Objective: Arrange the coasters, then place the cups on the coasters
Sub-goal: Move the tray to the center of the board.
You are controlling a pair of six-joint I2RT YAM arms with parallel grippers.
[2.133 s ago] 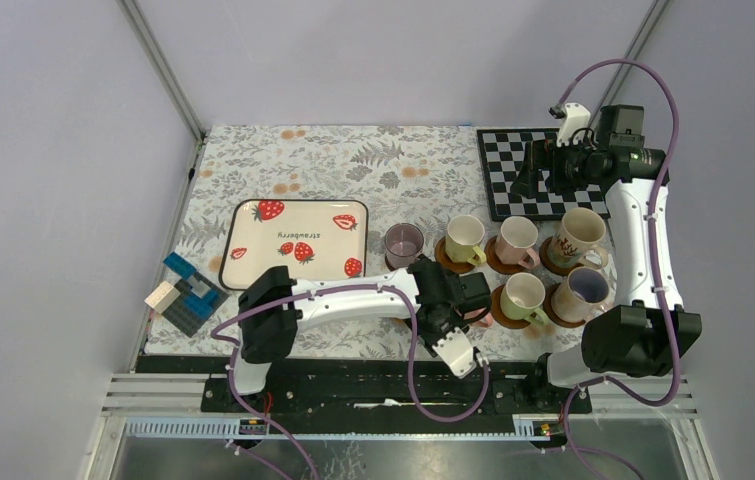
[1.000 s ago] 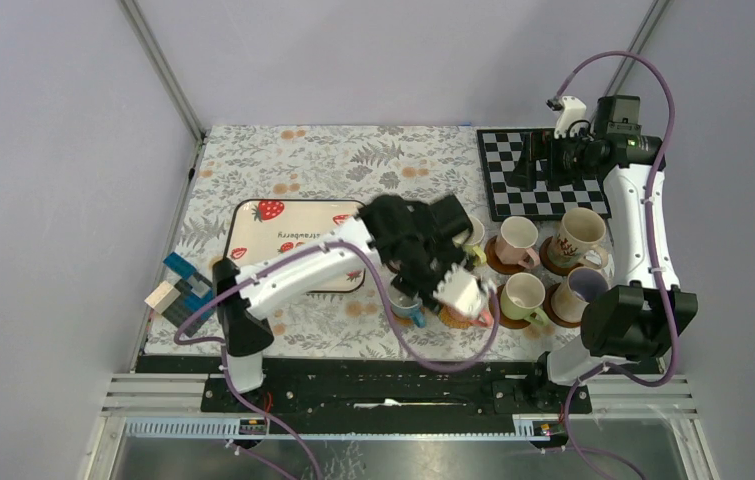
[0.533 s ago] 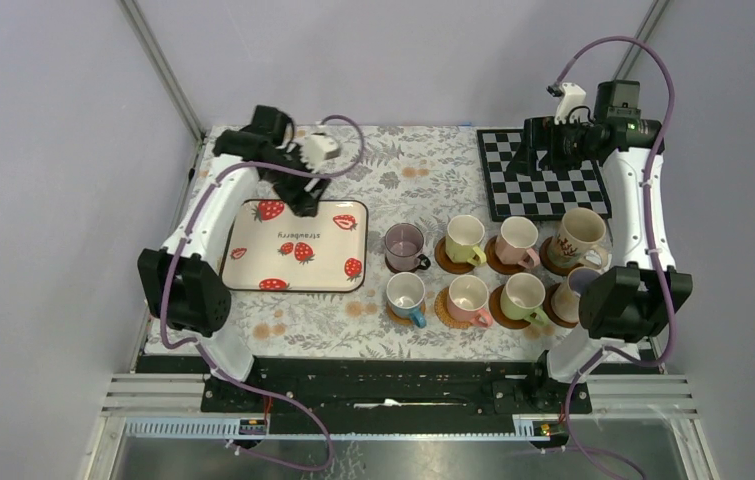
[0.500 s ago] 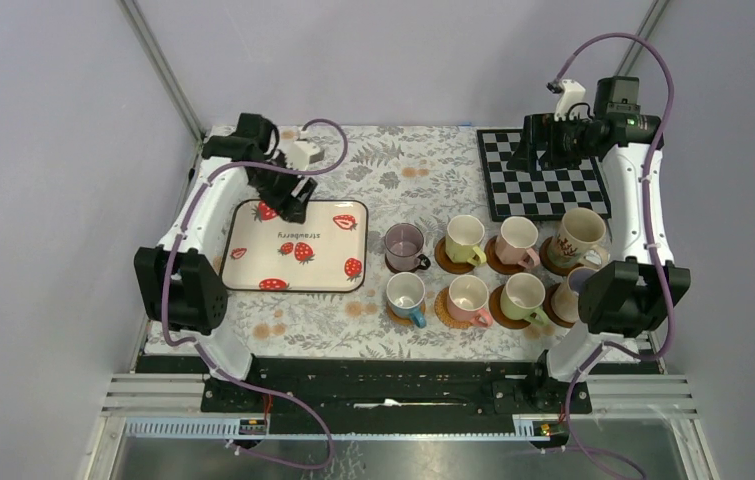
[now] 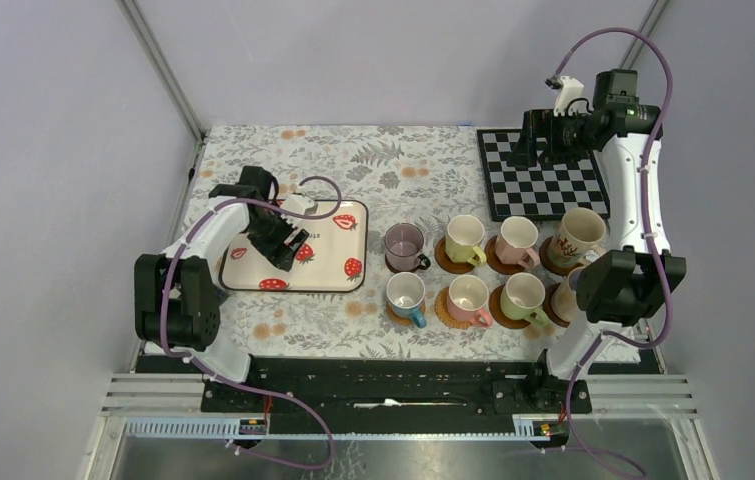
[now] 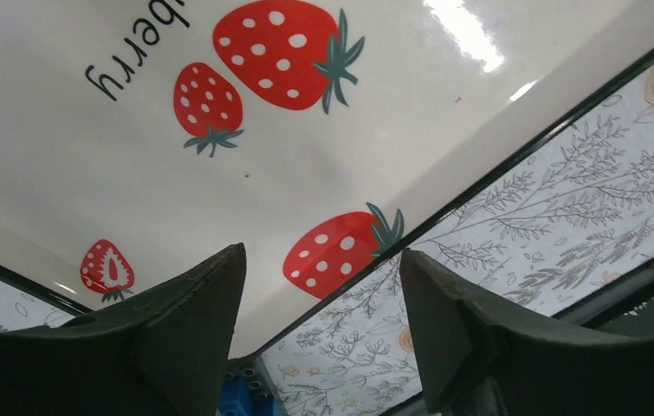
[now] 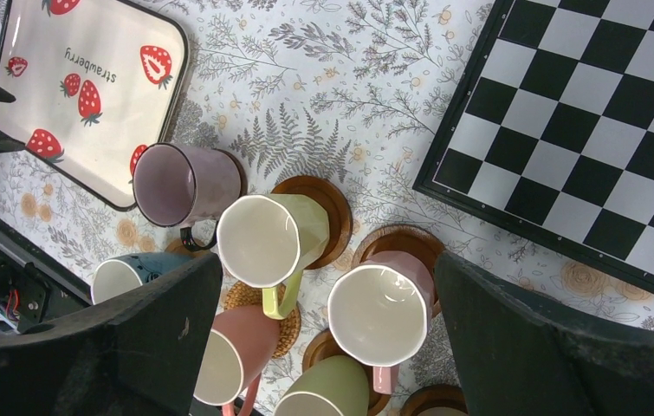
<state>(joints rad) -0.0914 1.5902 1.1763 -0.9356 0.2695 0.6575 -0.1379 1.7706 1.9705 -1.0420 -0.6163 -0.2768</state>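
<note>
We see the left claw (image 6: 320, 260) hanging low over the strawberry tray (image 5: 323, 272), which lies toward the left edge of the tabletop. Its two fingers stand apart with nothing between them. The right claw (image 7: 327, 258) hovers high above the checkered mat (image 5: 553, 185) at the far right corner, its fingers spread wide and empty.

The cups stand upright in two rows of four on the right half of the tabletop, between the tray and the right edge. In the far row, going out from the tray, we find a purple cup (image 5: 403, 242), a yellow-green cup (image 5: 465, 236), a pale pink cup (image 5: 518, 236) and a tall patterned cup (image 5: 580, 233). In the near row we find a blue cup with a blue handle (image 5: 406, 293), a pink cup (image 5: 468, 295), a green cup (image 5: 524, 294) and a fourth cup (image 5: 569, 283), mostly hidden by the right arm.

The coasters (image 7: 330, 208) show as brown rims under the cups. A woven coaster (image 7: 283, 329) lies under the pink cup.
</note>
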